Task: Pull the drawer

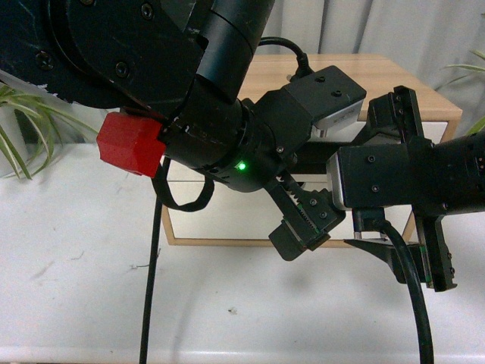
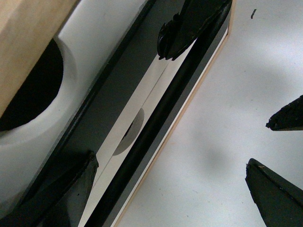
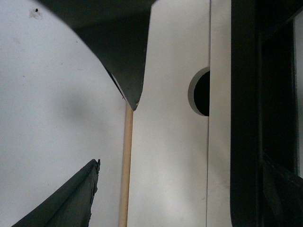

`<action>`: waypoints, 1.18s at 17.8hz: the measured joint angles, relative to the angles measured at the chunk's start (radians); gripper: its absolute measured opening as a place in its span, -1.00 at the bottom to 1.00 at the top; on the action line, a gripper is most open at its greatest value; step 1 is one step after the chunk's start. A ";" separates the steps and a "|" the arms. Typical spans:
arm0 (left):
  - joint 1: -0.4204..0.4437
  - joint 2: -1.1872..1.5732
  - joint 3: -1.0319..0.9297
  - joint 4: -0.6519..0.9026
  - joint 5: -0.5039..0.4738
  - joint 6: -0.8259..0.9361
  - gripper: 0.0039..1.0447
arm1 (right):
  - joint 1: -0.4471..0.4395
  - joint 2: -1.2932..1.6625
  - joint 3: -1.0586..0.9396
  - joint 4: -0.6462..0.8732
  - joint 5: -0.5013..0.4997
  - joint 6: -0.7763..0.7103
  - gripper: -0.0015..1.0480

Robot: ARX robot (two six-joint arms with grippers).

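On the far left of the front view, thin green plant leaves hang over the white table. Next comes the bulky black left arm, which carries a red block and a thin black cable that drops straight down. Behind it a light wooden cabinet stands on the table, mostly hidden by both arms.

The wide white-fronted wooden drawer is the upper one in that cabinet. Its half-round notch sits just under the wooden top, and its long black bar handle runs across the front. Below it is a white lower drawer front with a half-round notch in its top edge. From these pictures I cannot tell whether the upper drawer is pulled out at all.

The left gripper hangs directly before the upper drawer's front with its fingers spread wide apart. They are spaced across the dark bars rather than along them, and they grasp nothing. Whether either finger touches the handle cannot be told.

Further right, the right gripper is also spread wide and holds nothing. It sits lower, with one finger over the table and the other at the black bar, in front of the lower front. The handle lies beyond that front and close to one of this gripper's fingers. In the left wrist view, the upper of two dark wedges over the bare table appears to be one of those same fingers.
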 joint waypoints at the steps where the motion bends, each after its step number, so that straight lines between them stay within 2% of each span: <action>1: -0.006 0.005 0.000 0.003 -0.004 0.012 0.87 | 0.001 0.011 0.000 0.003 -0.005 0.011 0.88; 10: -0.016 -0.009 -0.038 0.024 0.024 0.039 0.87 | -0.002 0.003 -0.040 0.026 -0.005 0.047 0.88; 16: -0.035 -0.078 -0.134 0.043 0.056 0.041 0.88 | 0.000 -0.067 -0.132 0.036 -0.008 0.066 0.88; 21: -0.055 -0.145 -0.227 0.073 0.085 0.019 0.88 | 0.015 -0.147 -0.239 0.064 0.028 0.058 0.88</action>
